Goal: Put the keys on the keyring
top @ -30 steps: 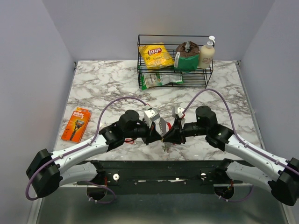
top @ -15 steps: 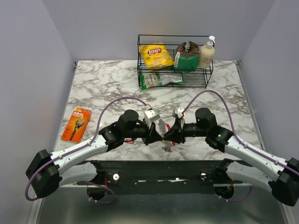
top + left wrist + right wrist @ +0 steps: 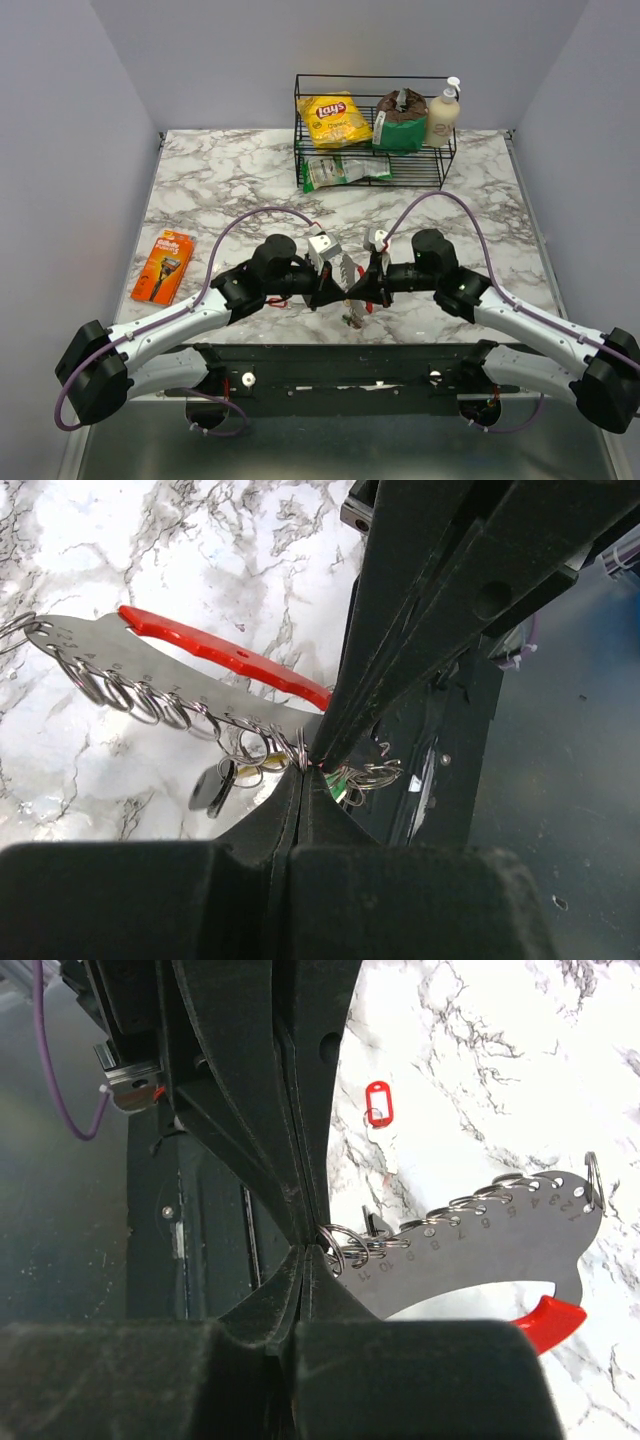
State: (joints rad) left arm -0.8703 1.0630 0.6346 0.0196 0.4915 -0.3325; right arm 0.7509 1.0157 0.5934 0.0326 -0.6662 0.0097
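Both grippers meet tip to tip above the table's near edge. My left gripper (image 3: 337, 284) (image 3: 303, 768) is shut on the end of the silvery-grey flat piece (image 3: 180, 680) (image 3: 490, 1250), which carries a row of small rings and a red handle (image 3: 215, 655). From the opposite side, my right gripper (image 3: 358, 285) (image 3: 305, 1250) is shut at the same spot, with the end keyring (image 3: 345, 1242) right at its tip. A green-tagged key (image 3: 352, 318) (image 3: 343, 782) dangles below, and a dark key head (image 3: 212, 788) hangs beside it.
A lone red tag (image 3: 378, 1103) lies on the marble table (image 3: 220, 180). An orange razor pack (image 3: 163, 266) is at the left edge. A wire rack (image 3: 375, 130) with chips, a bag and a bottle stands at the back.
The right gripper's jaws have closed at the end ring. The right arm has shifted slightly left towards the left gripper. The left arm holds still.
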